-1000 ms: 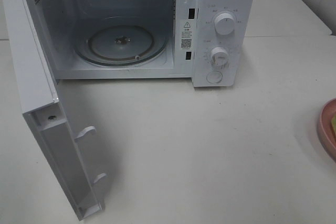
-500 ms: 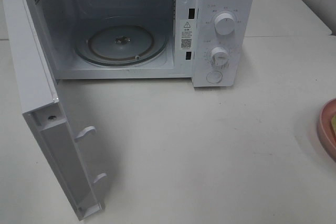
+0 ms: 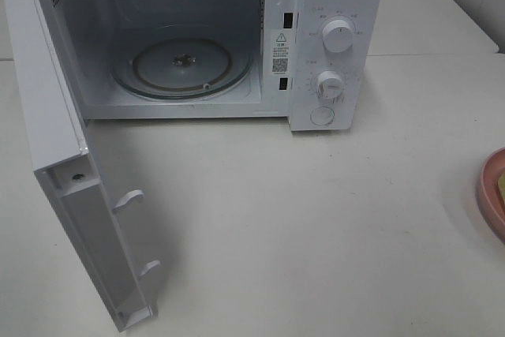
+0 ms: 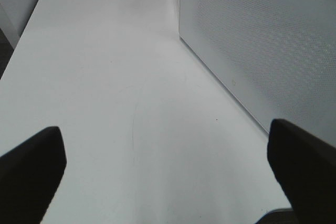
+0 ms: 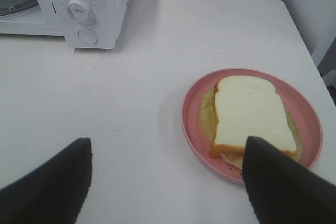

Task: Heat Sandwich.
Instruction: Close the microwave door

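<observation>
The sandwich (image 5: 251, 113), white bread with tan crust and pale green-yellow filling, lies on a round pink plate (image 5: 194, 121) on the white table, right of the microwave. In the exterior high view only the plate's edge (image 3: 491, 193) shows at the right border. The white microwave (image 3: 335, 5) stands at the back with its door (image 3: 55, 140) swung open to the left and a bare glass turntable (image 3: 183, 65) inside. My right gripper (image 5: 167, 179) is open above the table, just short of the plate. My left gripper (image 4: 168, 169) is open over bare table beside the microwave's perforated wall (image 4: 262, 40).
The microwave's knobs (image 3: 338, 35) and round button (image 3: 322, 116) face forward; they also show in the right wrist view (image 5: 79, 9). The open door juts toward the table's front left. A grey wall and table edge lie to the right of the plate (image 5: 315, 14).
</observation>
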Robot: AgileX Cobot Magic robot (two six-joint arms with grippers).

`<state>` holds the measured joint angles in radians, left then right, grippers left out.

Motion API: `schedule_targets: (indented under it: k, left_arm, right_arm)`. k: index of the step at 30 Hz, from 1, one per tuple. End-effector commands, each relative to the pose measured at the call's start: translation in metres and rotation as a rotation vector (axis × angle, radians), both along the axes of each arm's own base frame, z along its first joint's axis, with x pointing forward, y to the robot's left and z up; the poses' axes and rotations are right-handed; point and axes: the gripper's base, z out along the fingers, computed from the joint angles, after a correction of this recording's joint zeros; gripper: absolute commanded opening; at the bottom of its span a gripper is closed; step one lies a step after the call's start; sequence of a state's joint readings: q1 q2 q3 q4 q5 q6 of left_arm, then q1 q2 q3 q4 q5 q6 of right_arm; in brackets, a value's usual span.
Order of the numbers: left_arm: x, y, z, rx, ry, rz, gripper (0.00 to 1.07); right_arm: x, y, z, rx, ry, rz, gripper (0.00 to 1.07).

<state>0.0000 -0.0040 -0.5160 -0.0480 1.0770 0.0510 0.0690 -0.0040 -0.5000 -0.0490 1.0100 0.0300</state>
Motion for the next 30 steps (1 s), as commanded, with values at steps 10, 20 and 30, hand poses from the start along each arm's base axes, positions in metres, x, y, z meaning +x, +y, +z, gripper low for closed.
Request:
schedule_targets:
  k: [10, 20, 30]
  left_arm:
    - [-0.0009, -0.0002, 0.0005, -0.005, -0.018, 0.000, 1.00]
    - [-0.0009, -0.0002, 0.0005, -0.005, -0.018, 0.000, 1.00]
    - [-0.0009, -0.0002, 0.0005, -0.005, -0.018, 0.000, 1.00]
  right_arm:
    - [-0.0031, 0.0003, 0.0001, 0.002, -0.034, -0.002, 0.76]
    - [-0.0031, 0.0003, 0.0001, 0.002, -0.034, -0.002, 0.76]
    - [-0.0031, 0.0003, 0.0001, 0.002, -0.034, -0.002, 0.76]
